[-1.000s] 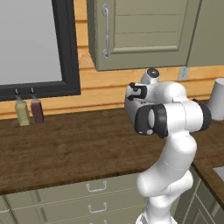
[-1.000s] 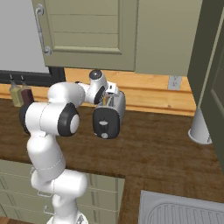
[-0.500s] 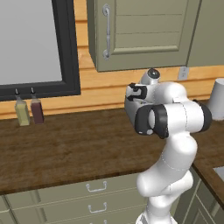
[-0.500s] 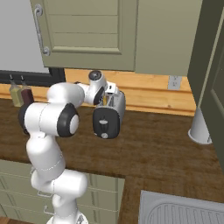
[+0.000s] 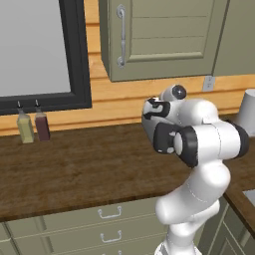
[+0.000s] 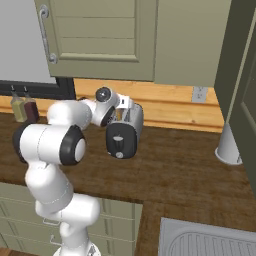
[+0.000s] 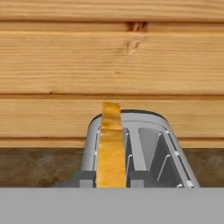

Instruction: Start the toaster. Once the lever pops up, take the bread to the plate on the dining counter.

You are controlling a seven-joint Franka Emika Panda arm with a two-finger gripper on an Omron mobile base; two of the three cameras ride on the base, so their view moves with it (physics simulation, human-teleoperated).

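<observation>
The toaster (image 6: 122,137) stands on the wood counter against the plank wall, black-sided with a silver slotted top (image 7: 146,140). One slice of bread (image 7: 110,148) stands upright in its left slot, tan with a darker crust, sticking well above the top. My gripper (image 6: 126,111) hangs directly over the toaster, pointing forward at the plank wall, and the slice lies dead centre at the bottom of the hand view. The fingertips are hidden, so I cannot see whether they touch the slice. The plate and the dining counter are out of view.
Two small bottles (image 5: 25,127) (image 5: 42,125) stand at the back left under a dark-framed window. Green-grey wall cabinets (image 5: 164,40) hang low above the toaster. A pale cone-shaped object (image 6: 229,145) sits to the right, and a sink (image 6: 210,240) lies at the near right.
</observation>
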